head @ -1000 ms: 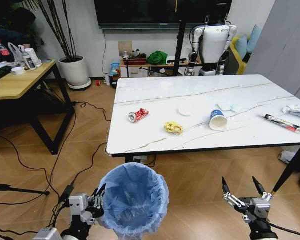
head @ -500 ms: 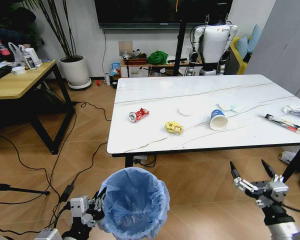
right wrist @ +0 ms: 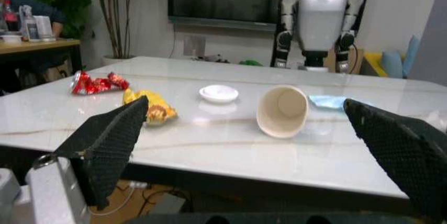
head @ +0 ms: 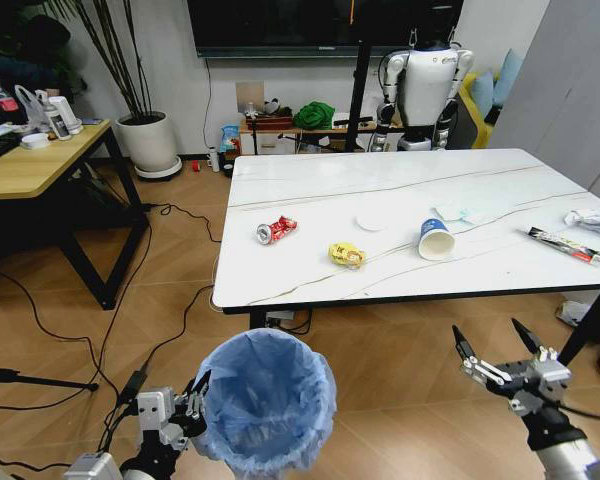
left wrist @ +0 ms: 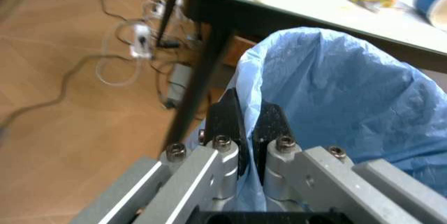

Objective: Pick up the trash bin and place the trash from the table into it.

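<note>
Black-padded left tool [left wrist: 248, 130], nearly closed, pinching the rim of the trash bin [head: 265, 400] through its crinkly light-blue bag, low in front of the robot. Bin raised off the wooden floor, held just short of the near edge of the white marble-look surface [head: 310, 180], slightly left of centre. Right tool [head: 495, 350] wide open, empty, hovering below the front edge of the surface, well apart from the bin. On the surface beyond it, from left to right: crushed red can [head: 277, 230], crumpled yellow wrapper [head: 348, 255], white round lid [head: 372, 221], white-and-blue paper cup [head: 436, 240] lying on its side with mouth toward the robot, long thin dark wrapper [head: 565, 246], crumpled white paper [head: 592, 220] at the far right.
</note>
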Available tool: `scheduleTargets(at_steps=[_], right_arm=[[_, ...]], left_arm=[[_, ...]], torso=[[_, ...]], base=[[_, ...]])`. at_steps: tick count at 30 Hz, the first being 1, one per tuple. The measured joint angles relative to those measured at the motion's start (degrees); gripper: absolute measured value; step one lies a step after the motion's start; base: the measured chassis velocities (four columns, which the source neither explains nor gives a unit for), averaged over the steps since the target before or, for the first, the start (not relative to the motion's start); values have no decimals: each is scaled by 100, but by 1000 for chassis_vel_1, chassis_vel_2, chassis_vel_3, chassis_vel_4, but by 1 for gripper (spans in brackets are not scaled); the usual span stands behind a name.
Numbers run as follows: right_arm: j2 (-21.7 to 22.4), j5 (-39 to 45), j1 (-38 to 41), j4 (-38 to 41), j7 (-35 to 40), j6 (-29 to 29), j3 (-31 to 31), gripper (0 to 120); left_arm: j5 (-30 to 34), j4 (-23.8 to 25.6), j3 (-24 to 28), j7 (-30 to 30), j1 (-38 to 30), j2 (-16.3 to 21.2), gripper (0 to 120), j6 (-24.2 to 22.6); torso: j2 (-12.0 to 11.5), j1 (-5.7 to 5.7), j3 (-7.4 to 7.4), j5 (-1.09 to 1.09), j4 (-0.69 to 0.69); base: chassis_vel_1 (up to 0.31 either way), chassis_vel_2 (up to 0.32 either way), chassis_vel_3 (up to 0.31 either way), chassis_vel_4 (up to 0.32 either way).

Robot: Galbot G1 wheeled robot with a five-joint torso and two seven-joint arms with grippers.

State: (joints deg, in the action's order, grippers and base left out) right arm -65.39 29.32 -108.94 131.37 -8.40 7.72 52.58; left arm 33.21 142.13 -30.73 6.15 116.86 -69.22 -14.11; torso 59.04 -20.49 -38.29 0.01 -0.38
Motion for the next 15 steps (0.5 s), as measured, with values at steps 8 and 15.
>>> scheduleTargets(at_steps=[8, 15], right_arm=[[1510, 904, 461, -154, 343, -265, -113, 100], [2621, 2236, 1622, -499, 34, -896, -955, 100]], left_arm=[[-135, -125, 112, -186, 148, -146, 0, 69], [-244, -184, -42, -256, 236, -588, 0, 138]], torso=[[-3, 0, 1, 1, -4], [-5, 1, 2, -1, -5]], base=[[0, 0, 0, 0], [0, 0, 0, 0]])
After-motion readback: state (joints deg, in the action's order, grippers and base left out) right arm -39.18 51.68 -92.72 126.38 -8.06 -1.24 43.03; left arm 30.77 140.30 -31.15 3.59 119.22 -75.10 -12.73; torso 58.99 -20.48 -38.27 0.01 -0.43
